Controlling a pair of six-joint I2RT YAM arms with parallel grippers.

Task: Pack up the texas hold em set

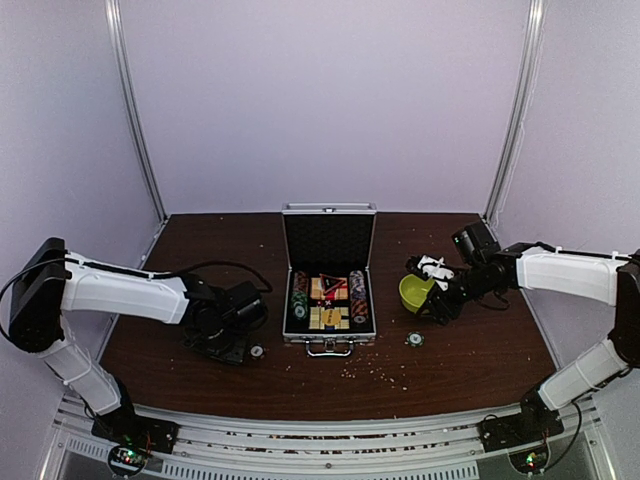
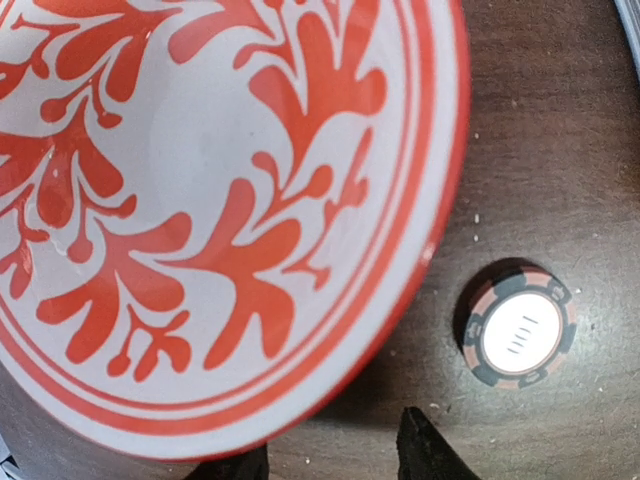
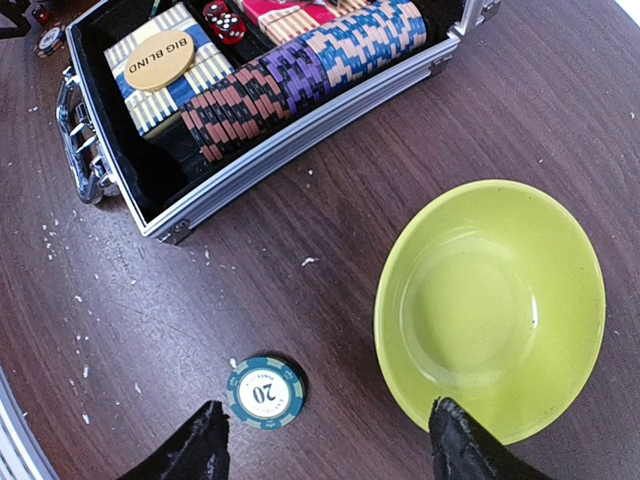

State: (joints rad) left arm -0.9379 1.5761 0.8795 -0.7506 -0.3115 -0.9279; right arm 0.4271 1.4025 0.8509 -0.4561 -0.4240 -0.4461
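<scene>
The silver case stands open at the table's middle, lid upright. Inside it the right wrist view shows rows of striped chips, a tan card deck with a "BIG BLIND" button on it, and red dice. A pink-grey chip lies on the table left of the case. A teal "20" chip lies right of the case. My left gripper is open, low over the table beside the pink-grey chip. My right gripper is open above the teal chip.
A round white dish with a red floral pattern fills the left wrist view, its rim at my left finger. A lime-green bowl sits right of the case, under my right finger. Crumbs dot the wooden table.
</scene>
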